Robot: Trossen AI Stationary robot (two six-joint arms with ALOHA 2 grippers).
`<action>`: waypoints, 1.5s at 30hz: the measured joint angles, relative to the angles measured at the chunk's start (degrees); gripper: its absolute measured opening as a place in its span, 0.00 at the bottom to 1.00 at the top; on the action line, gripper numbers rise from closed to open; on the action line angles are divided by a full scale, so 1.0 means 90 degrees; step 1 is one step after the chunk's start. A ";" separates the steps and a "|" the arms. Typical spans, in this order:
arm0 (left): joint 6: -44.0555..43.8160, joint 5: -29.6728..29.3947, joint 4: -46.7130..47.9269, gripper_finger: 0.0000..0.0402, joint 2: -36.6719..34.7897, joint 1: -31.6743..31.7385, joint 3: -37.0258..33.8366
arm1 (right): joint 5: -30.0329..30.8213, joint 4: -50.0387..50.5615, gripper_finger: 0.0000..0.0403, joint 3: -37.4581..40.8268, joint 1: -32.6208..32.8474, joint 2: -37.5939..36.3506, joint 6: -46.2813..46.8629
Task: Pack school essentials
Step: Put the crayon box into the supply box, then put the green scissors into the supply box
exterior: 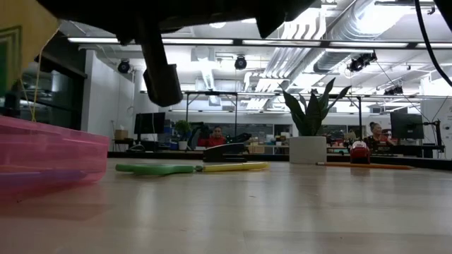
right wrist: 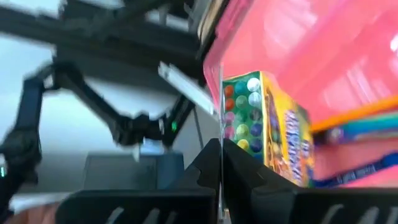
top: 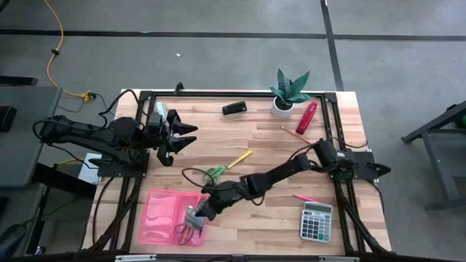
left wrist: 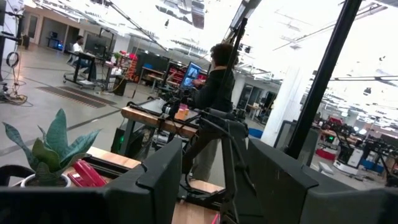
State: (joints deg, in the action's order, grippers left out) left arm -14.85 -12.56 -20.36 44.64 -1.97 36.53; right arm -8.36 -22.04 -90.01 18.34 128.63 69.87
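Item: small green-blue cardboard box with coloured dots (right wrist: 261, 127), held upright in the closed right claw (top: 195, 215) over the translucent pink plastic tray (top: 156, 218) at 7 o'clock on the wooden surface (top: 262, 218). Likely light, stiff, crushable; grip across flat faces. Purple-handled scissors (top: 183, 233) partly hidden in tray. Left claw (top: 177, 138), fingers apart, waits at 10 o'clock.
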 joint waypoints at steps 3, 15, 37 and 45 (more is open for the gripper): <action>-0.0002 0.0000 0.0000 0.43 0.0000 0.0001 0.0000 | -0.0695 0.0000 0.00 0.0001 -0.0084 -0.0001 -0.0253; -0.0002 0.0000 -0.0002 0.43 0.0000 0.0000 0.0000 | -0.1028 0.0956 0.00 0.0006 -0.0415 -0.0003 -0.0537; 0.0000 0.0125 0.0001 0.43 -0.0005 0.0002 0.0000 | -0.0493 0.3209 0.44 0.0009 -0.0885 -0.1095 -0.4177; -0.0006 0.0715 0.0403 0.43 -0.0135 -0.0002 -0.0002 | 0.0456 0.4326 0.37 0.2014 -0.0765 -0.2914 -0.4306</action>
State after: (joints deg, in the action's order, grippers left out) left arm -14.91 -6.13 -16.73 43.43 -1.98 36.51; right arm -4.25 16.90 -71.89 11.46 102.40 31.12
